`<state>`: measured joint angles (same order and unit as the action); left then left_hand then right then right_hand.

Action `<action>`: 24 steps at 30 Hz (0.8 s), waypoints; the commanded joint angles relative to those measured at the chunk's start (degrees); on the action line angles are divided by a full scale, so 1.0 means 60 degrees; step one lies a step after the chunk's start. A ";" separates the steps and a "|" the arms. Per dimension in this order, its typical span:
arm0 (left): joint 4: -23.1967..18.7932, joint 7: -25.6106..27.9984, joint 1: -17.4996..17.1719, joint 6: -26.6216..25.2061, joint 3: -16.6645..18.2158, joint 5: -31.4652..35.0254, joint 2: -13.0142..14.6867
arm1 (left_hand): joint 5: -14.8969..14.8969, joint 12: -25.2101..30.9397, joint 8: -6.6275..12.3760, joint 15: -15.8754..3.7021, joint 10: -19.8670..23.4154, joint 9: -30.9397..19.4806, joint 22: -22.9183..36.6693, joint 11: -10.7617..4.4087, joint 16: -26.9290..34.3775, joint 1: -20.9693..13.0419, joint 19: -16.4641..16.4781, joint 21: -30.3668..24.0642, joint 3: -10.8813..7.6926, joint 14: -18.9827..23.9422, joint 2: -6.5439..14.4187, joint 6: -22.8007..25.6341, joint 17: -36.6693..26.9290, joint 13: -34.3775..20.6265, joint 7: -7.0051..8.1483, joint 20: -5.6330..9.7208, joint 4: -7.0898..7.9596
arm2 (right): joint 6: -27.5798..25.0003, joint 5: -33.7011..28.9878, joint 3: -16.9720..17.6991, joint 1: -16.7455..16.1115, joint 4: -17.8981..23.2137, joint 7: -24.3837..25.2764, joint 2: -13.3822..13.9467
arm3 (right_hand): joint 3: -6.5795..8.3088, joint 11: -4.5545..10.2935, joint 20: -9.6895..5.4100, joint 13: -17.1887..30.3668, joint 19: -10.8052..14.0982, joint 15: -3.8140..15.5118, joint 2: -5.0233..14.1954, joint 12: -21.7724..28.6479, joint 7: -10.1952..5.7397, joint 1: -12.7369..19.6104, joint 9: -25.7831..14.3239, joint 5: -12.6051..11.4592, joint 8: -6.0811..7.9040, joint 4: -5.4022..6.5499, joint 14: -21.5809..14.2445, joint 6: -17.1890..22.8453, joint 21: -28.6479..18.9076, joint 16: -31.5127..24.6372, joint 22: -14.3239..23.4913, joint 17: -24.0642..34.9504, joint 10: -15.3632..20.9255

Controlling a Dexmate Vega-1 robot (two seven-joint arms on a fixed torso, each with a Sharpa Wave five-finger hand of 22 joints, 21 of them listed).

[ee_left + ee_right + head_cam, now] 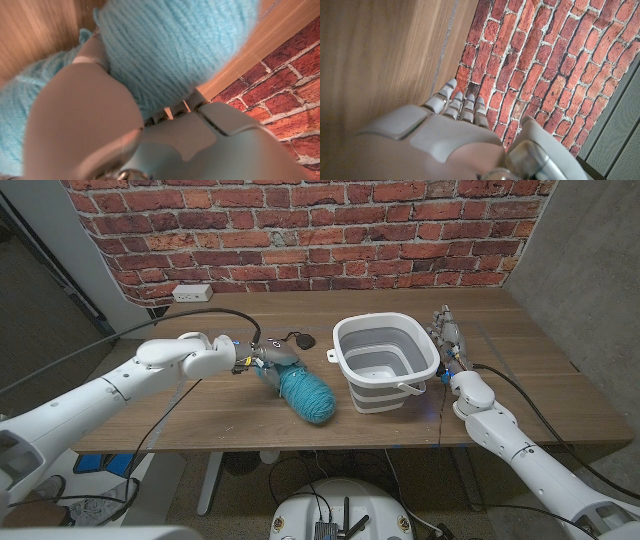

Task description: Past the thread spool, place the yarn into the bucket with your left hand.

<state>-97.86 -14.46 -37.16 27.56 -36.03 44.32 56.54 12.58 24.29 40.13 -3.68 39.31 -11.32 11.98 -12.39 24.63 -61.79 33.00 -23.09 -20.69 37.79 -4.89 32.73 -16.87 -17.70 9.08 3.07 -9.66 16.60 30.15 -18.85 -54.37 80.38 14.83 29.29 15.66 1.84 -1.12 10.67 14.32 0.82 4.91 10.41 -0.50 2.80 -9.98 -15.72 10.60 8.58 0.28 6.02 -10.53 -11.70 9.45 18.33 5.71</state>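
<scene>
Turquoise yarn, a soft wound skein (306, 395), is in the grip of the left hand (268, 360), which closes around its near end while the rest reaches away from the hand toward the front of the wooden bench (200, 415). Whether the far end rests on the bench or hangs just above it cannot be told. In the left wrist view the fingers (85, 115) press into the fluffy strands (170, 50), which dent under them.

To the far side of the yarn from the hand stands the white and grey collapsible plastic bucket (385, 360), upright and open, near but apart from the skein. Just beyond the hand lies a small dark flat object (297, 339), too small to name.

The skein looks light, squashy and not fragile, so a firm wrap around its middle would likely hold better than a pinch at one end, which may let it droop or shed loose loops.

The right hand (450, 340) stands beside the bucket with fingers straight and together, holding nothing.
</scene>
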 commanded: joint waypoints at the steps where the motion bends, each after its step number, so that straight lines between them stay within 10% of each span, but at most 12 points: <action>1: -0.0099 -0.0409 0.0139 0.0000 0.0186 -0.0613 0.0096 | 0.0071 -0.0057 0.0018 -0.1672 0.0150 0.0005 0.0037 0.0028 -0.0115 -0.0678 0.0052 -0.0087 0.0045 0.0059 0.0891 0.0176 0.0042 -0.0044 -0.0134 0.1384 0.0044 | -0.0187 0.0017 0.0009 0.0009 0.0165 0.0009 0.0094 | 0.0094 0.0008 0.0038 0.0021 0.0023 -0.0023 0.0544 0.0092 -0.0001 -0.0070 -0.0030 -0.0030 0.0058 0.0008 0.0039 0.0043 -0.0040 -0.0054 0.0024 0.0009 0.0018; 24: -0.0674 -0.1410 0.0328 0.0580 0.0974 -0.1789 0.0830 | 0.0060 -0.0238 -0.0136 -0.1670 0.0111 0.0036 0.0016 0.0063 -0.0317 -0.0643 -0.0161 -0.0106 0.0099 -0.0029 0.1001 0.0119 0.0071 -0.0055 -0.0128 0.1419 0.0061 | -0.0121 -0.0059 -0.0065 0.0158 -0.0023 -0.0034 0.0024 | 0.0132 0.0008 0.0029 0.0021 0.0017 -0.0019 0.0532 0.0094 0.0019 -0.0099 -0.0031 -0.0029 0.0053 0.0008 0.0046 0.0047 -0.0038 -0.0060 0.0024 -0.0021 0.0018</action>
<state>-99.97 -20.12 -35.81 29.25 -32.67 36.55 59.29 12.57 23.27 39.23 -3.68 39.51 -10.78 11.97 -12.19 22.86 -61.48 32.45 -23.54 -20.28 37.78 -4.58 33.14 -16.39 -17.88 8.27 2.96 -9.57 15.56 30.07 -18.90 -53.88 80.88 14.77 29.79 16.11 1.84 -1.12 10.67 14.32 0.82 4.91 10.41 -0.50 2.81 -9.98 -15.72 10.60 8.60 0.28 6.02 -10.53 -11.70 9.45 18.07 5.71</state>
